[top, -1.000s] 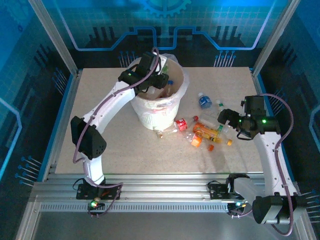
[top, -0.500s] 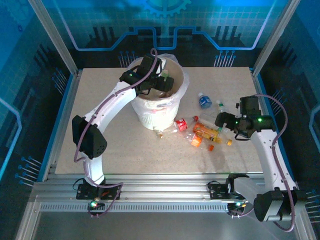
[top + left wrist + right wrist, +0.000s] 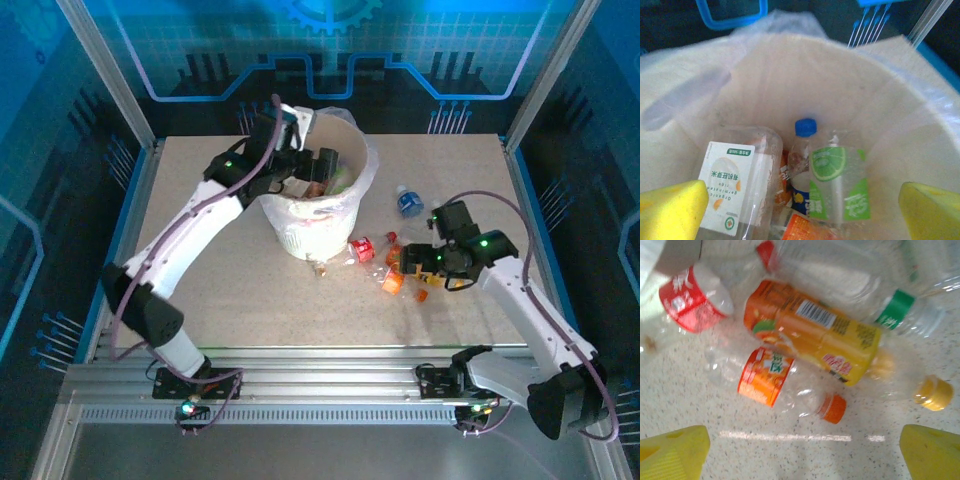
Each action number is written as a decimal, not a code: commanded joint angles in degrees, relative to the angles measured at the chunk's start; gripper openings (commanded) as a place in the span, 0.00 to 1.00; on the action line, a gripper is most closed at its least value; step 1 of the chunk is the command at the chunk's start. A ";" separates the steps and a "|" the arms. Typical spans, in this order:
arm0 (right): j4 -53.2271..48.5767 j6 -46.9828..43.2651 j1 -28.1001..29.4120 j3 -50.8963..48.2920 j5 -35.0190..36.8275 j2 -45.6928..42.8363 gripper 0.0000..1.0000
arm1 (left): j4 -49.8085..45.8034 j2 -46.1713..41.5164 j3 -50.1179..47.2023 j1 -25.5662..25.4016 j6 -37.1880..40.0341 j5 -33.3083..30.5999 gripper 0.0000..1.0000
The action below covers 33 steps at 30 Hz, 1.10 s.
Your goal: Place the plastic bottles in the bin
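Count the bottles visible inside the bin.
5: a white-labelled bottle at left, an orange-labelled bottle beside it, a blue-capped bottle in the middle, a green-labelled bottle right of it, another orange-labelled bottle at the bottom edge. Others may lie hidden beneath.

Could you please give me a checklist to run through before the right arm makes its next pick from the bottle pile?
1. The left claw open and empty: ok, nothing sits between its fingertips, above the bin.
2. Bottles inside the bin: ok, a green-labelled bottle lies among others.
3. The right claw open: ok, it stands wide.
4. Target near the right claw: ok, the orange-capped bottle lies just ahead of it.
5. Target free of neighbours: not ok, the orange juice bottle seems to lie against it.
6. The table cleared: not ok, a blue-labelled bottle lies apart too.
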 commanded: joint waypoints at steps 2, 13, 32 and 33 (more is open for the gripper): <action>0.29 0.50 4.80 -1.62 2.53 1.71 0.96 | 7.44 -9.02 -7.15 -1.14 -3.47 -0.08 0.99; 2.49 0.16 10.78 -1.29 3.55 8.27 0.95 | 21.42 -29.03 -30.72 -2.91 -12.92 -1.06 0.99; 2.37 -5.68 16.78 3.85 12.53 19.27 0.95 | 25.99 -34.68 -41.56 -8.47 -9.52 -0.34 0.99; 2.64 -6.04 16.87 4.00 12.50 19.69 0.95 | 26.07 -34.55 -41.51 -8.54 -9.20 0.01 0.99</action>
